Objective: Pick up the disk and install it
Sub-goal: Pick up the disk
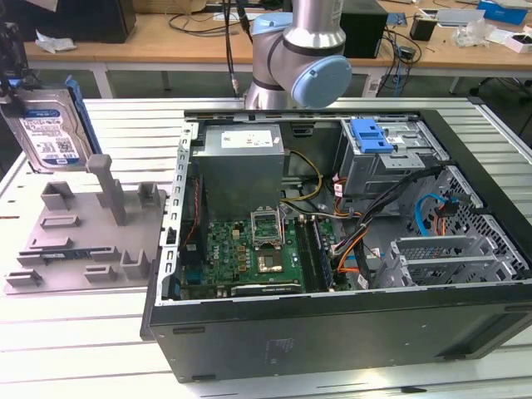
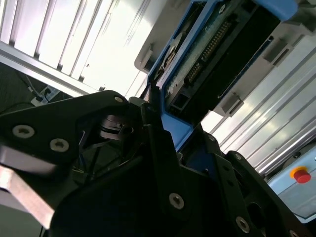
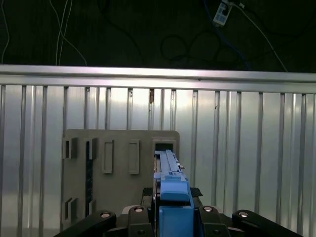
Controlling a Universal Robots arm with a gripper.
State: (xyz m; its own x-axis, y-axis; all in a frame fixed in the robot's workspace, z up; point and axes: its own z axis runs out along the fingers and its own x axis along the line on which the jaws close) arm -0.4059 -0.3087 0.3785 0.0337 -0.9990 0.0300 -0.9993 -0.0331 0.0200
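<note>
Exterior view: open computer case (image 1: 332, 341) holds motherboard (image 1: 249, 249), power supply (image 1: 241, 166) and drive cage (image 1: 399, 162). The disk (image 1: 50, 133) hangs upright above fixture plate (image 1: 75, 245), outside the case.
Second wrist view: gripper (image 2: 168, 129) clenched on the disk's (image 2: 217, 54) blue bracket.
First wrist view: disk (image 3: 170, 173) edge-on over fixture plate (image 3: 118, 197).

Disk (image 2: 210, 52) partly out of frame

Your flat rectangular silver hard drive (image 1: 48, 133), blue-and-white label, blue plastic frame, stands upright at the exterior view's far left.
</note>
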